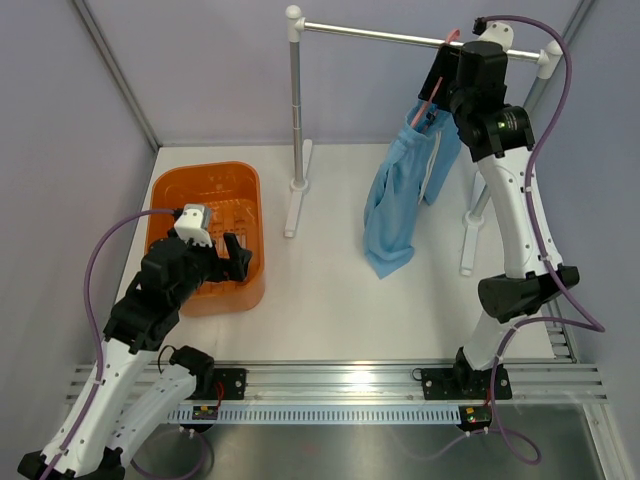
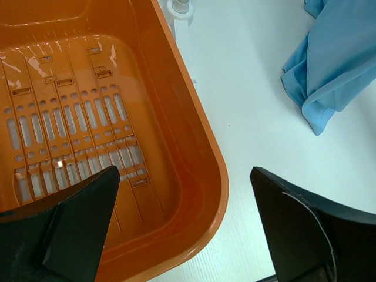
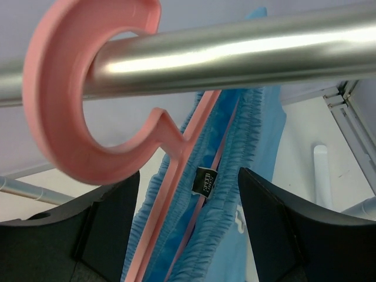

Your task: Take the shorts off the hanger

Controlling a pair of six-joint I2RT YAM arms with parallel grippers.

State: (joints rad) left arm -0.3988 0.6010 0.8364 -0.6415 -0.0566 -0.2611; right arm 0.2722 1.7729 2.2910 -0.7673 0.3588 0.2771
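The light blue shorts (image 1: 400, 195) hang from the pale-pink hanger (image 1: 436, 92), whose hook sits over the silver rail (image 1: 400, 38). My right gripper (image 1: 447, 75) is open, raised to the rail beside the hook. In the right wrist view the pink hook (image 3: 64, 88) wraps the rail (image 3: 235, 53), and the gathered waistband (image 3: 235, 194) with a black label lies between my open fingers (image 3: 111, 223). My left gripper (image 1: 236, 262) is open and empty over the orange basket (image 1: 160, 200). The left wrist view shows the basket's corner (image 2: 211, 176) and a hem of the shorts (image 2: 329, 70).
The rail stands on two posts (image 1: 296, 110) with white feet (image 1: 292, 205) on the white table. Grey walls close in the back and sides. An aluminium track (image 1: 340, 385) runs along the near edge by the arm bases.
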